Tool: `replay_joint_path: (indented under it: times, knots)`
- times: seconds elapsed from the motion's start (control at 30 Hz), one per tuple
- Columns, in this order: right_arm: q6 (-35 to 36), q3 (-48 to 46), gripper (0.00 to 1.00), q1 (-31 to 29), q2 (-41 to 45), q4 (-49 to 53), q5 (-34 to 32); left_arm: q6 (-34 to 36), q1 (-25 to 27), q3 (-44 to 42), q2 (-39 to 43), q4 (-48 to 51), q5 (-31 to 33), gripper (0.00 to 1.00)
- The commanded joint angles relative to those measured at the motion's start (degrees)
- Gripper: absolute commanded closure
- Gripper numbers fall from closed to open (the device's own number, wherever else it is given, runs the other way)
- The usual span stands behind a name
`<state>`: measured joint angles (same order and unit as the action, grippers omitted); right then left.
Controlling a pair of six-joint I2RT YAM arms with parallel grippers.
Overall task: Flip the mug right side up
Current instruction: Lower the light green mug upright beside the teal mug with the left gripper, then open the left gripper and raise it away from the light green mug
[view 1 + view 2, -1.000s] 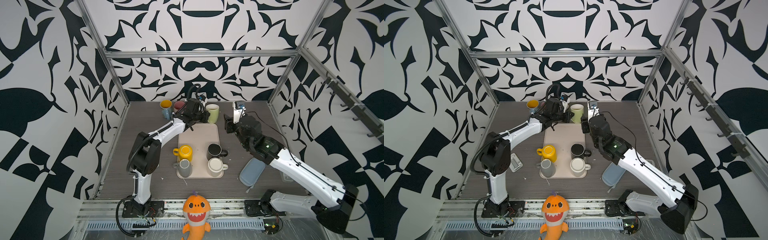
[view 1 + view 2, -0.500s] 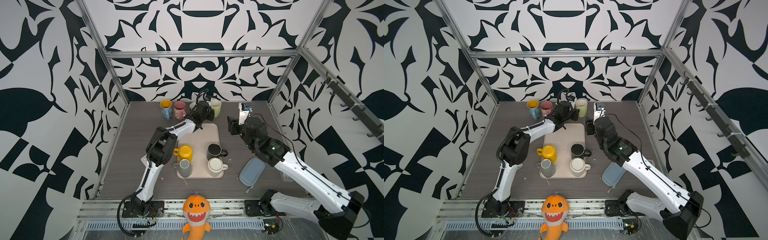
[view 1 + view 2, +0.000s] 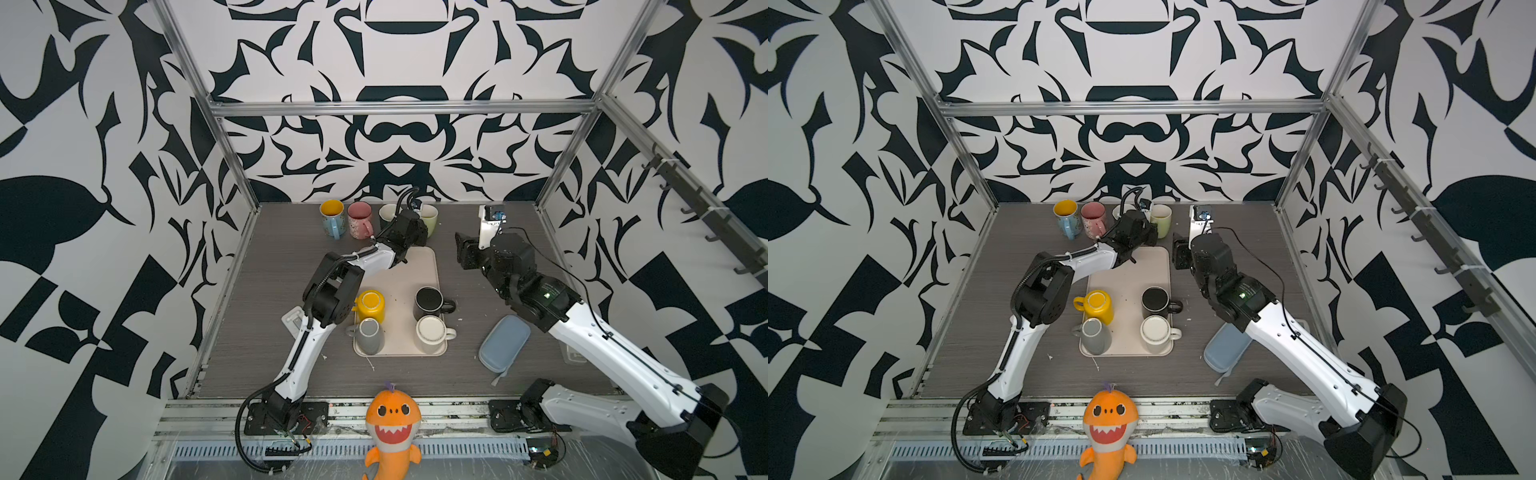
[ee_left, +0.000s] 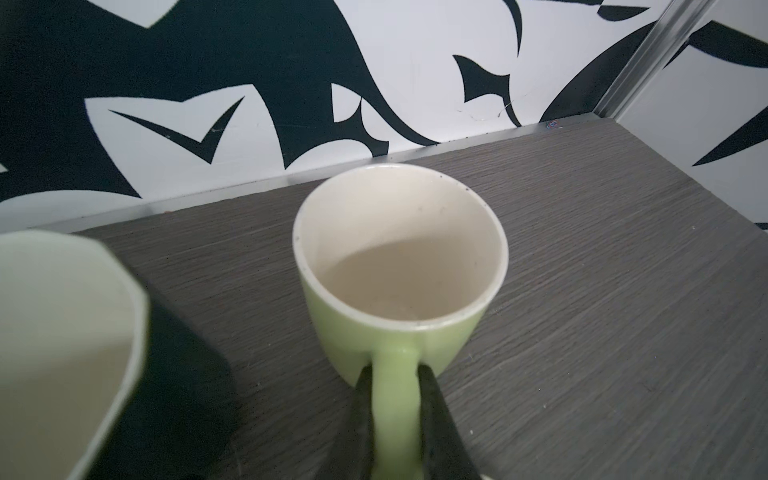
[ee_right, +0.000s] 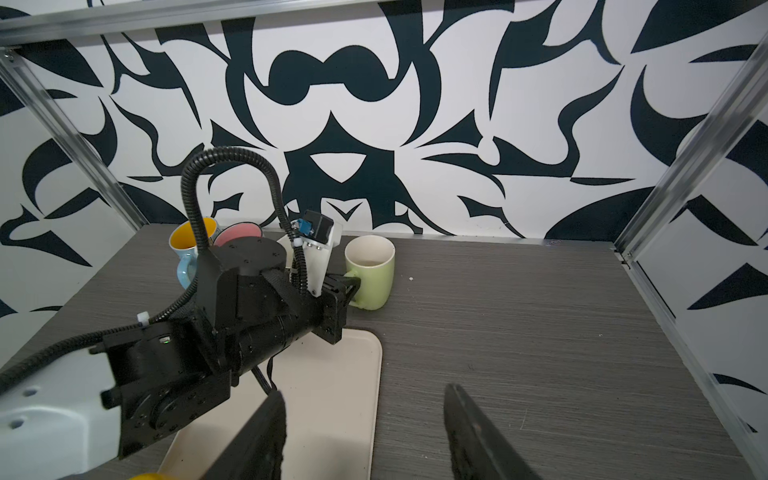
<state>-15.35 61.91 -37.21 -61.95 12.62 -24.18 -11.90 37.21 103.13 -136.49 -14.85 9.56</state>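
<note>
The light green mug (image 3: 430,218) (image 3: 1160,218) stands upright at the back of the table, its cream inside facing up (image 4: 399,266). My left gripper (image 4: 392,374) (image 3: 409,232) is shut on the mug's handle, one black finger on each side. The right wrist view shows the same grip from the side, with the mug (image 5: 370,270) resting on the tabletop. My right gripper (image 5: 365,399) (image 3: 465,251) is open and empty. It hovers over the tray's right rear edge, apart from the mug.
A beige tray (image 3: 419,266) holds an upturned yellow mug (image 3: 370,305), an upturned grey mug (image 3: 370,334), a black mug (image 3: 430,301) and a white mug (image 3: 432,332). Blue, pink and pale mugs (image 3: 359,218) line the back wall. A blue case (image 3: 505,345) lies right.
My left gripper has lowered the green mug, and the left elbow has swung in. The right gripper has barely moved.
</note>
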Motion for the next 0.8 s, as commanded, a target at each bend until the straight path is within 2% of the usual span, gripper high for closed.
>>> replay_joint_path:
  times: [0.0,0.23,0.43,0.53,0.77]
  knots:
    - [-0.94,-0.1,0.38,0.27,0.69,-1.43,0.2,0.37,0.23,2.84,0.22,-6.51,1.88,1.0]
    - [-1.13,-0.51,0.37,0.38,0.87,-1.26,0.2,0.67,0.23,1.29,-0.46,-6.3,2.08,0.99]
    - [-1.38,-0.45,0.37,0.33,0.78,-1.28,0.39,0.46,0.23,-1.35,0.67,-7.32,1.55,0.75]
    - [-1.69,-0.48,0.37,0.3,0.7,-1.18,0.69,0.65,0.26,-2.69,1.31,-8.08,1.15,0.68]
    - [-2.48,-0.48,0.37,0.38,0.78,-1.02,1.0,0.82,0.27,-5.55,3.16,-9.57,0.97,0.57]
